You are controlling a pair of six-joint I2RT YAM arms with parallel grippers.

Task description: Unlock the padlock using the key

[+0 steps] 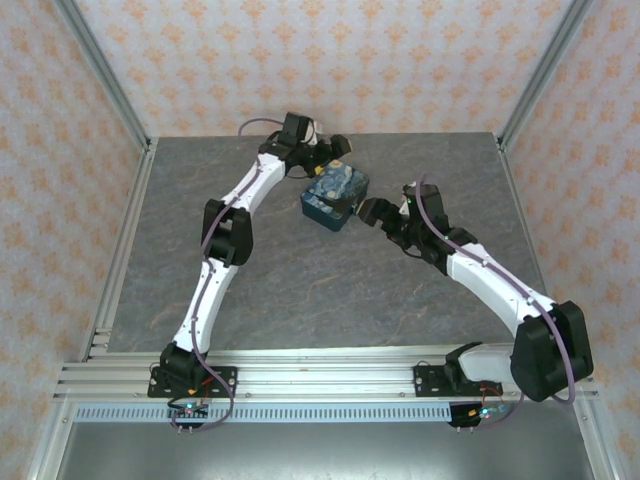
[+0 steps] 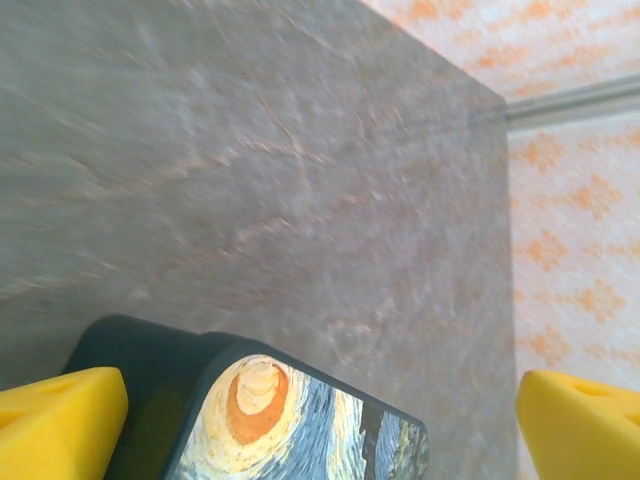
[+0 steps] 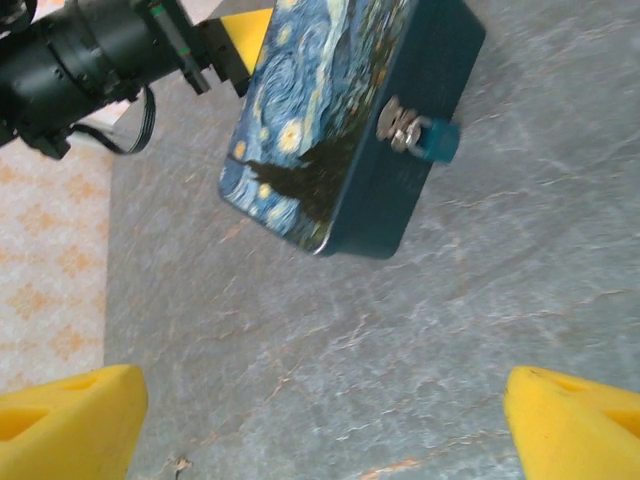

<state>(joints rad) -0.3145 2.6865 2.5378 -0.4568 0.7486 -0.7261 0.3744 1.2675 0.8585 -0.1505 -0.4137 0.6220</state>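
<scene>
- While the unlocking is being prepared, the left gripper (image 1: 338,158) is being held at the far side of the painted box (image 1: 335,195), which is lying at the far middle of the table (image 1: 300,290).
- Its yellow pads (image 2: 60,420) are being shown wide apart. A corner of the box is lying between them, and no grip is being made on it. Whether one pad is touching the box cannot be told.
- In the middle, the padlock (image 3: 398,125) is being seen as a small blue body hanging from the metal latch on the side wall of the box that faces the right arm. Whether a key is sitting in it, and how deep, cannot be told.
- Further right, the right gripper (image 1: 368,210) is being held just beside that wall, apart from the padlock. Its fingers (image 3: 570,420) are spread wide and nothing is being held.
- The step in hand is being judged as the approach to the padlock.
- For the next move, the right fingers are being required around the blue padlock, closing on it, while the box is being steadied by the left gripper.
</scene>
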